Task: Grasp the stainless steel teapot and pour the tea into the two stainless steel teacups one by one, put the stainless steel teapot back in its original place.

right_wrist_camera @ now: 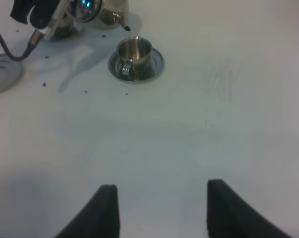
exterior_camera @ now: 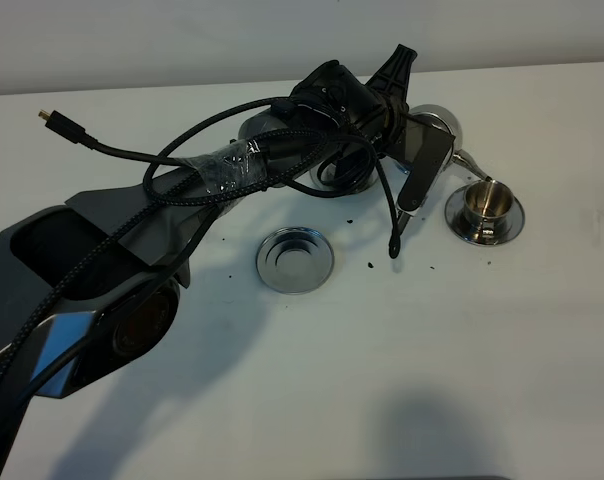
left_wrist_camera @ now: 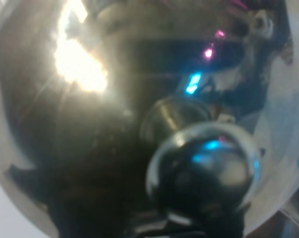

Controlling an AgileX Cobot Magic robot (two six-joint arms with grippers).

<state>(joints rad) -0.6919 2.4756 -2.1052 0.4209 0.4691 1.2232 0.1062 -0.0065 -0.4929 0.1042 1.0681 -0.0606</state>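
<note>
The stainless steel teapot [exterior_camera: 440, 124] hangs off the table at the far middle, with my left gripper [exterior_camera: 419, 160] shut on it. Its thin spout [exterior_camera: 472, 160] points down toward one stainless steel teacup [exterior_camera: 485, 203], which stands on its small saucer [exterior_camera: 512, 222]. The left wrist view is filled by the teapot's domed lid [left_wrist_camera: 90, 99] and knob [left_wrist_camera: 204, 168]. The second teacup [exterior_camera: 334, 180] is mostly hidden under the left arm. The original place, a wider steel saucer [exterior_camera: 295, 260], lies bare in the middle. My right gripper [right_wrist_camera: 159, 208] hovers open and well short of the teacup [right_wrist_camera: 133, 49].
Dark tea specks [exterior_camera: 370, 265] dot the white table around the saucers. A loose black cable with a small plug [exterior_camera: 48, 116] loops off the left arm, and another cable end [exterior_camera: 393, 250] dangles near the wide saucer.
</note>
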